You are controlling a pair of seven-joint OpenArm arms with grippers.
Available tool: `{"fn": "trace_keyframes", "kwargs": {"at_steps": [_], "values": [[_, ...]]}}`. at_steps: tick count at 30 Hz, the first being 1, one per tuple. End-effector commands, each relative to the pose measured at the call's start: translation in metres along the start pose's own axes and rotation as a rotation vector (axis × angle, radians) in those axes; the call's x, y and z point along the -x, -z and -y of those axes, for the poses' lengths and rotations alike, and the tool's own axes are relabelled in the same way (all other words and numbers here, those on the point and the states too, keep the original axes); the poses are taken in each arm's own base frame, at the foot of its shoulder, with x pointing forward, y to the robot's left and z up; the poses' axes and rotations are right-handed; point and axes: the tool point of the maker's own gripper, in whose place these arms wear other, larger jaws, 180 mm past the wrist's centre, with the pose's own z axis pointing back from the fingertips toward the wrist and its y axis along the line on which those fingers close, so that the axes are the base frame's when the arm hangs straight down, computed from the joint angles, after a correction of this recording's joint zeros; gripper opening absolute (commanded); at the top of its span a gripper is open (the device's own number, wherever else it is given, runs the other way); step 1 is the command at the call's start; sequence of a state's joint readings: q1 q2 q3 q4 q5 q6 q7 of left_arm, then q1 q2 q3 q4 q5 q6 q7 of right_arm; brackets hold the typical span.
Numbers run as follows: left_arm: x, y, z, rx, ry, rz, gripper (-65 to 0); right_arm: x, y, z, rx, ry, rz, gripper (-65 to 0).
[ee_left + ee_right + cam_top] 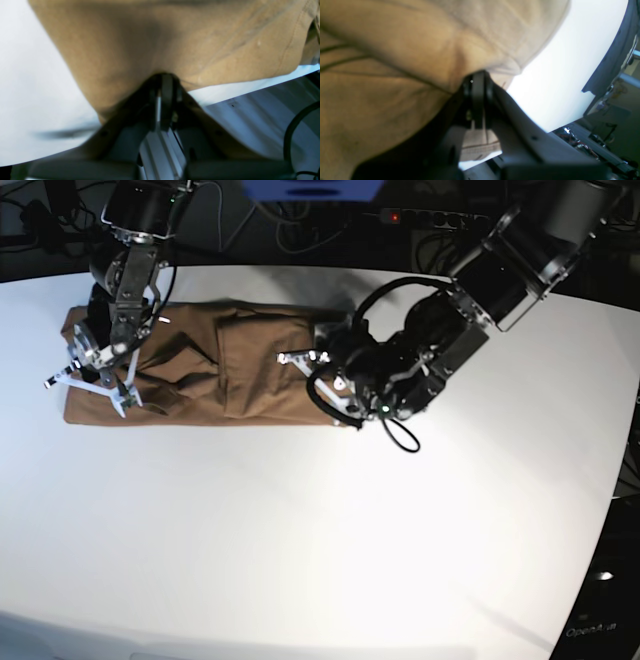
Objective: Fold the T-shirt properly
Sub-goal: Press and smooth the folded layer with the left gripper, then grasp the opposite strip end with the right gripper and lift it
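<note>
The tan-brown T-shirt [230, 365] lies in a long band across the table's far left part, with folds along its length. My left gripper [322, 385] is at the band's right end, and in the left wrist view the left gripper [165, 81] is shut on the T-shirt [155, 40] near its hem. At the band's left end my right gripper [122, 392] is also closed. In the right wrist view the right gripper [478, 78] pinches a bunched fold of the T-shirt [395, 62], and a hemmed strip shows behind the jaws.
The white table [330, 540] stretches wide toward the near side and right of the shirt. Its far edge runs just behind the cloth, with black cables and a power strip [430, 218] beyond it. A black cable loop [400, 435] hangs off the left arm.
</note>
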State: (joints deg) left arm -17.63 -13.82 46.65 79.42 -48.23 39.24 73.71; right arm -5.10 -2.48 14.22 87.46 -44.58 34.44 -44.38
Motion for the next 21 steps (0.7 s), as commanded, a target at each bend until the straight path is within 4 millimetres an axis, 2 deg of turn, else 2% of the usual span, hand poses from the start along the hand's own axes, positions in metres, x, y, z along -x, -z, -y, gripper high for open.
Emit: {"fn": "trace_keyframes", "kwargs": {"at_steps": [1,4,10,11,17,21], "values": [[-0.027,0.004,-0.025,-0.103,-0.001,0.148,-62.5,-0.014,-0.005,-0.038,-0.162,-0.006,0.093,-65.0],[-0.030,0.001,-0.035,-0.121,-0.007,0.160,-62.5,-0.020,-0.017,-0.019,-0.104,0.006,0.125,-65.0],[-0.034,-0.003,-0.034,-0.119,0.000,0.175,-62.5,-0.029,-0.036,0.011,-0.013,0.023,0.174,-65.0],[-0.034,-0.004,-0.035,-0.120,0.000,0.175,-62.5,-0.024,-0.037,0.015,0.002,0.017,0.169,-64.9],[-0.041,-0.008,-0.033,-0.127,0.014,0.192,-62.5,-0.018,-0.036,0.027,0.029,-0.002,0.165,-64.9],[-0.042,-0.009,-0.046,-0.166,0.027,0.191,-62.5,-0.015,-0.036,0.033,0.044,-0.010,0.160,-64.9]]}}
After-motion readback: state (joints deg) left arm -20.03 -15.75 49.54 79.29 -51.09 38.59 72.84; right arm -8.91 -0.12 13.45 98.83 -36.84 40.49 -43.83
